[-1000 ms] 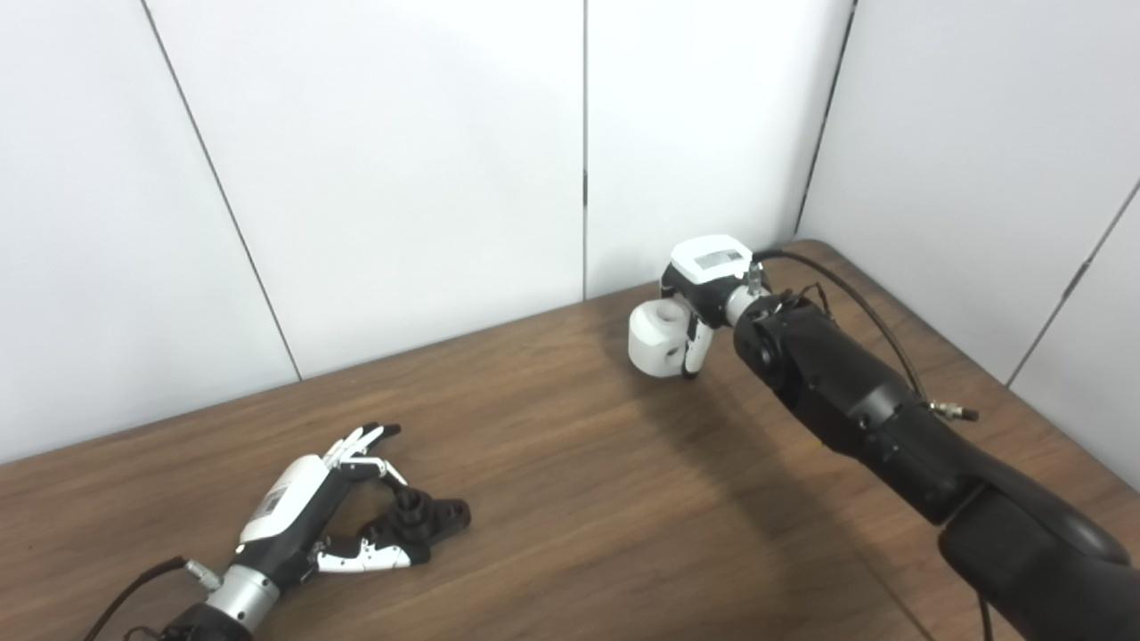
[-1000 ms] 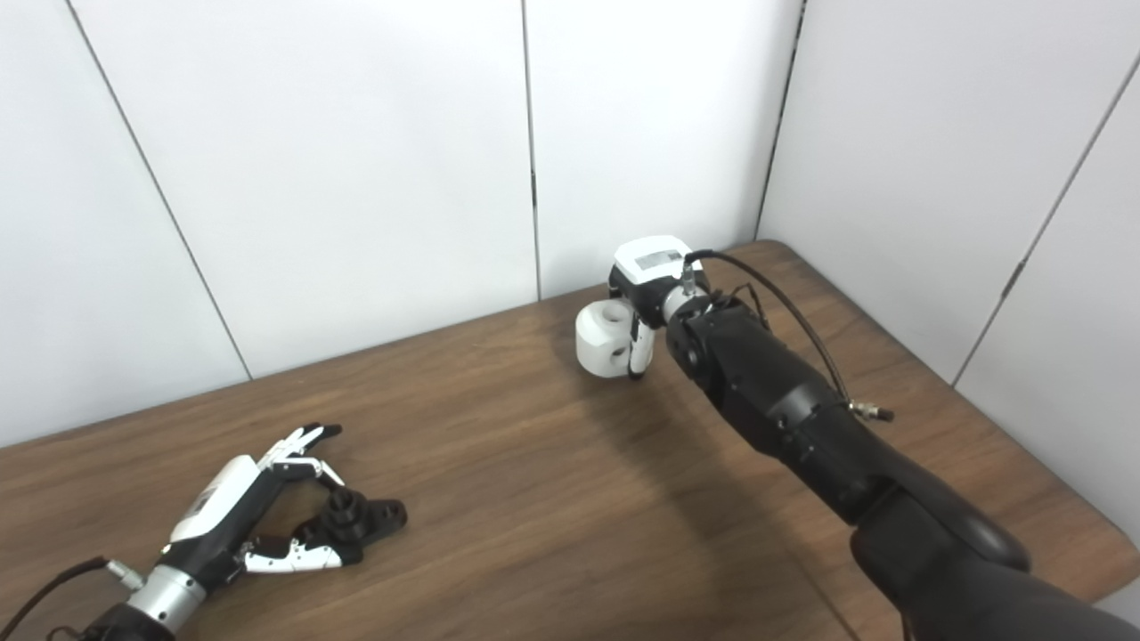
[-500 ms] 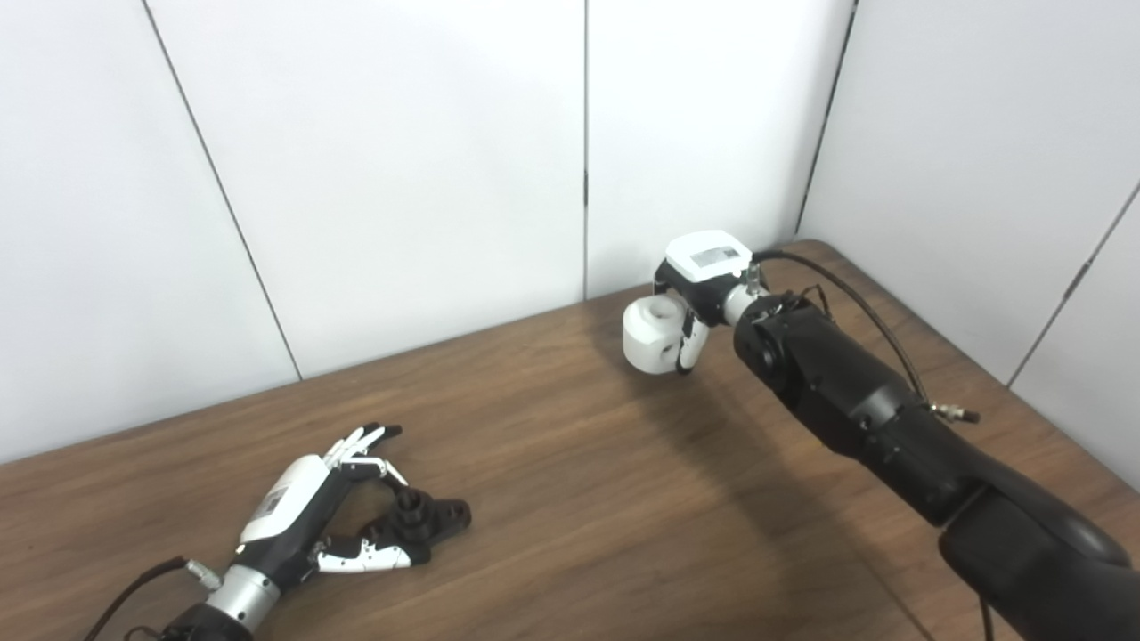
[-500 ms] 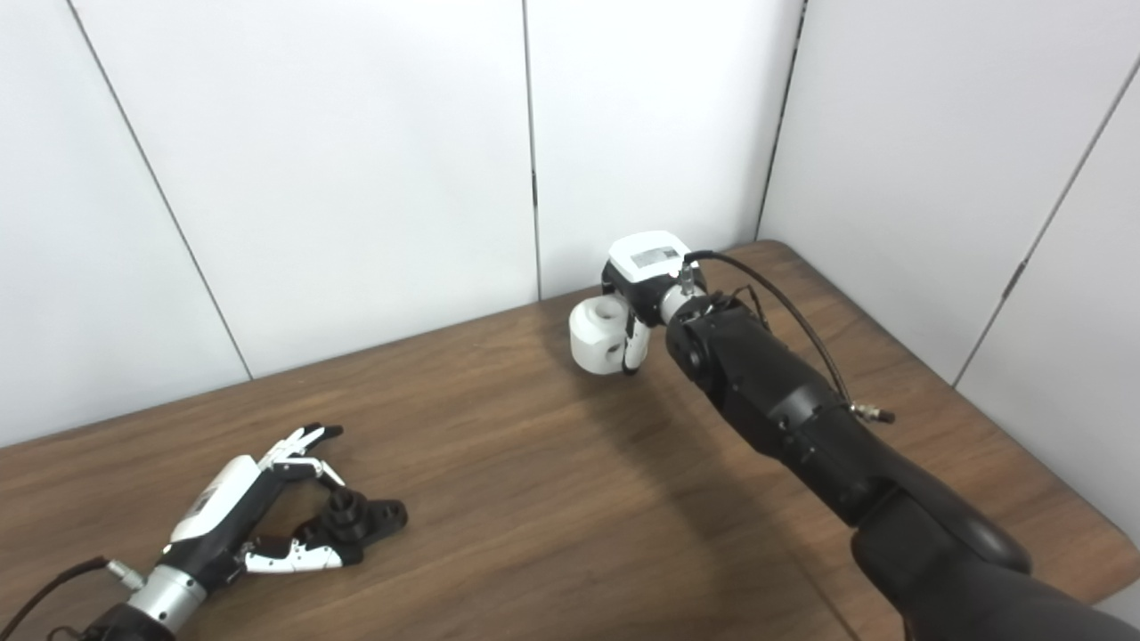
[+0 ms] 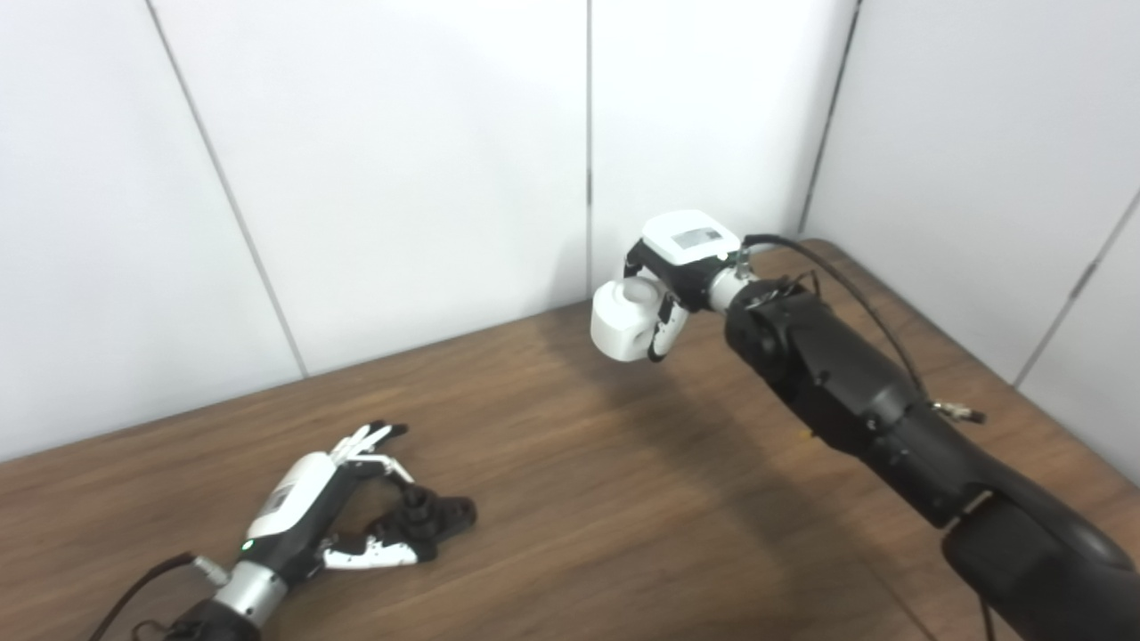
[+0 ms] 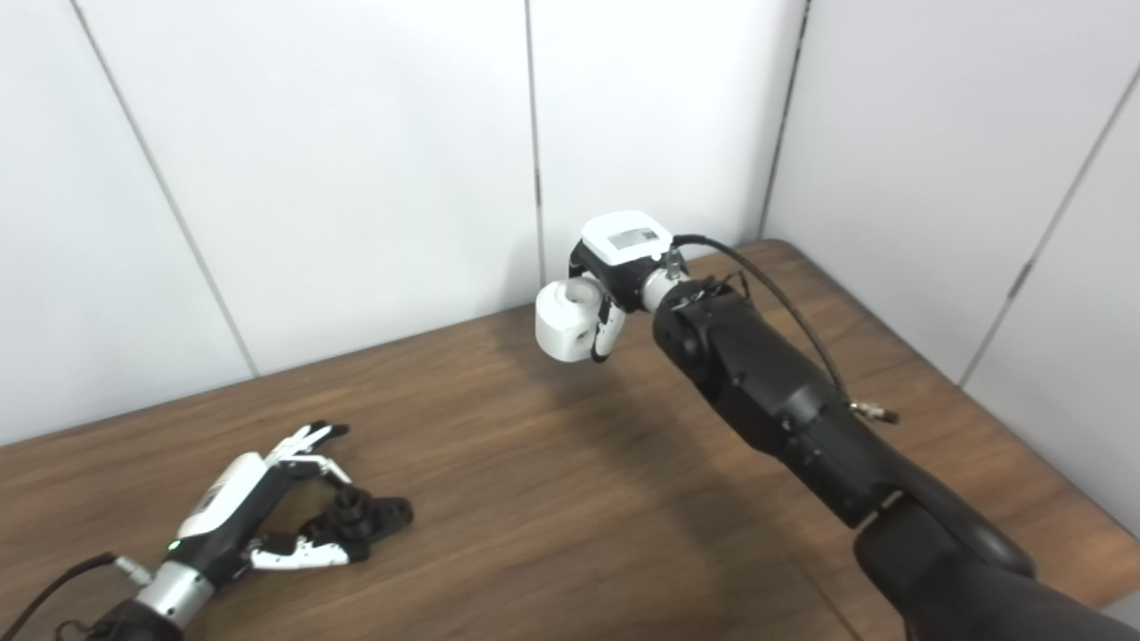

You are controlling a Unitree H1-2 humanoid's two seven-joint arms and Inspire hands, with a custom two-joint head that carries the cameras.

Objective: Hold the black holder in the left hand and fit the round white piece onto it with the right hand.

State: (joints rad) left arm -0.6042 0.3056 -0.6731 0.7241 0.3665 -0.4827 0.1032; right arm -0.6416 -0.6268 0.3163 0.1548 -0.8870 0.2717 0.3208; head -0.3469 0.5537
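Observation:
The round white piece [image 5: 622, 319] hangs in the air above the far middle of the wooden table [image 5: 570, 499], with my right hand [image 5: 672, 267] shut on it from the right. The piece shows a hollow top and a small hole in its side. The black holder [image 5: 435, 518] lies on the table at the lower left. My left hand [image 5: 322, 503] rests around it, thumb along its near side and fingers arched over its far side, not closed tight; the holder still sits on the table.
White wall panels [image 5: 401, 160] stand close behind the table's far edge and along its right side. A black cable [image 5: 837, 276] loops over my right forearm [image 5: 855, 401]. Bare wood lies between the two hands.
My right hand has lifted the white piece up and to the left, away from the table. My left hand and the black holder have stayed in place. The camera has shifted slightly.

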